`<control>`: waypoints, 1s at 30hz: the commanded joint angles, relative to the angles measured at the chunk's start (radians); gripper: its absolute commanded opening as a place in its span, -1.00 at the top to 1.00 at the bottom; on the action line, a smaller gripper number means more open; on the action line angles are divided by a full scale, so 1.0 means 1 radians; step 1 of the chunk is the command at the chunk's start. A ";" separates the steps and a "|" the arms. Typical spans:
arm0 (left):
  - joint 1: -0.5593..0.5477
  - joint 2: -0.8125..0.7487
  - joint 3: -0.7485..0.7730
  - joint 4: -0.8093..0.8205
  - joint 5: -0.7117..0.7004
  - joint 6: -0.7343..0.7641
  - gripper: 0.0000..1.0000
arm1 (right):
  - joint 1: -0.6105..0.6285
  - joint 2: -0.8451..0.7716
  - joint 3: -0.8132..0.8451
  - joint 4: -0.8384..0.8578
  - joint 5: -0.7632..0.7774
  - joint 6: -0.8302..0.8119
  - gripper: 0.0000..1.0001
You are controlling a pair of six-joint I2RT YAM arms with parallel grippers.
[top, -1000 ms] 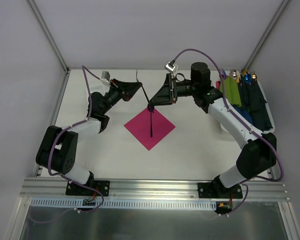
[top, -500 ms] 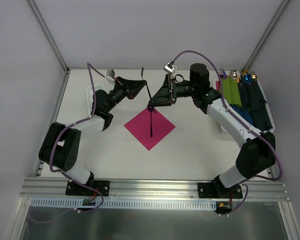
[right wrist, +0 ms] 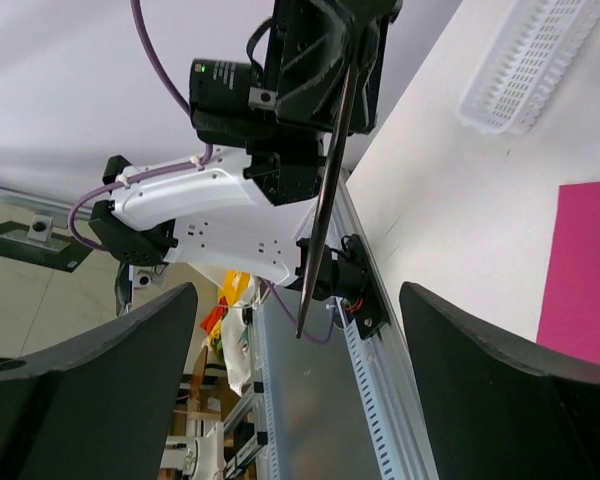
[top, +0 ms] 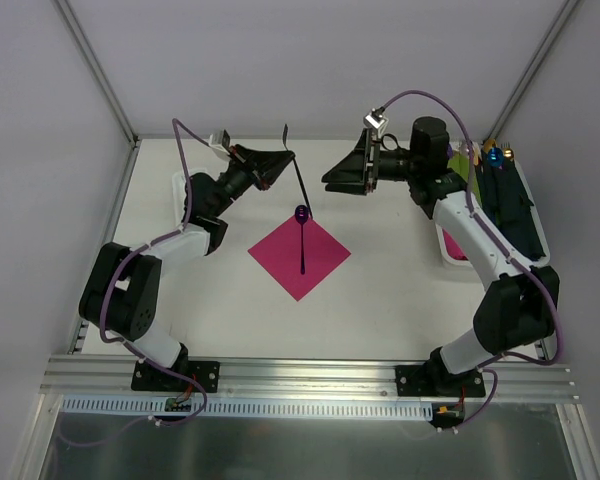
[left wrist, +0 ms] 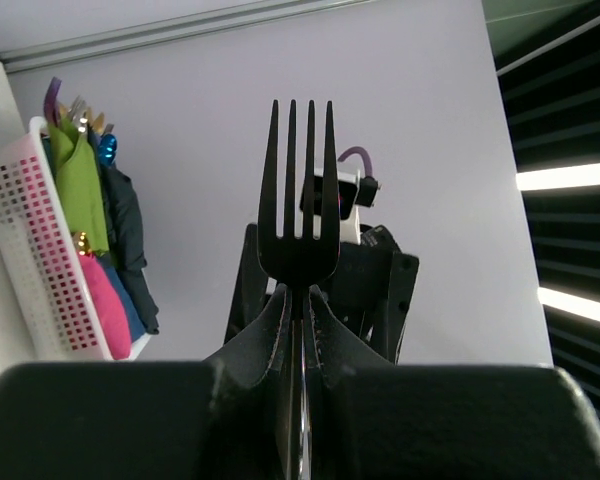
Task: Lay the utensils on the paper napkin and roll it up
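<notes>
**A:** Where are the utensils?

**B:** At the centre of the top view, the spoon (top: 303, 245) lies on the paper napkin (top: 278, 255), its bowl at the far corner. Above centre, the fork (left wrist: 300, 235) is off the table (top: 400, 300). The left pincer (top: 283, 160) is clenched on it just below the tines, and the handle hangs free.

**A:** How will they handle?

**B:** The fork looks stiff, light and glossy, so probably slippery. The neck hold seems sound. The napkin looks thin and limp, likely to tear, so take it by a corner.

**A:** And the right pincer (top: 332, 180)?

**B:** It's spread wide and grasping nothing, just right of the fork.

**A:** What about the surroundings?

**B:** A smooth white table. At the right edge is a white basket (left wrist: 25, 260) of rolled bundles (left wrist: 80, 180), and plain pale walls stand beyond.
</notes>
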 commanded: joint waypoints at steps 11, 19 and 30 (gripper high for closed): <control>-0.042 0.005 0.112 0.481 -0.012 -0.020 1.00 | 0.161 -0.025 -0.089 0.357 -0.050 0.256 -0.73; -0.077 0.007 0.115 0.481 -0.030 0.005 1.00 | 0.169 0.045 -0.100 0.604 -0.056 0.460 -0.40; -0.077 -0.007 0.097 0.481 -0.074 0.040 1.00 | 0.167 0.050 -0.131 0.745 -0.062 0.558 1.00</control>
